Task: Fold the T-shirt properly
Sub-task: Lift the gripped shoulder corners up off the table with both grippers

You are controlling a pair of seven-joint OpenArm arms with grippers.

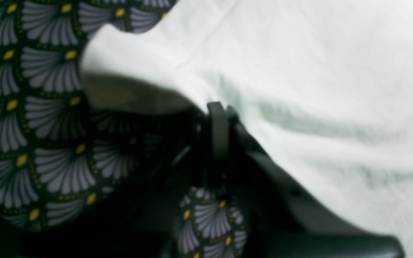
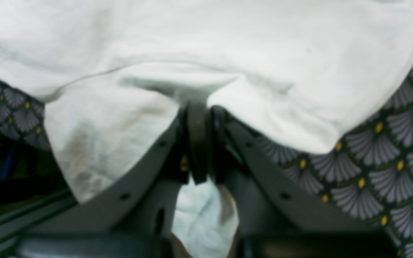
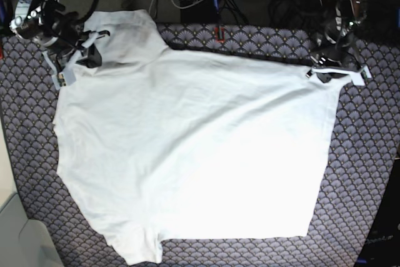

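Both arms pinch the T-shirt [image 3: 187, 148] at far corners.
Left gripper [image 1: 218, 107] and right gripper [image 2: 198, 107] jaws clamp thin cloth; an uneven pull could slip it free or bunch it on the tabletop [image 3: 369, 154].

A plain white T-shirt [image 3: 187, 148] is seen spread wide over the patterned surface, filling most of the base frame. It is wrinkled and without print. Its upper-left and upper-right corners are drawn up and outward, and a sleeve is seen at the lower left.
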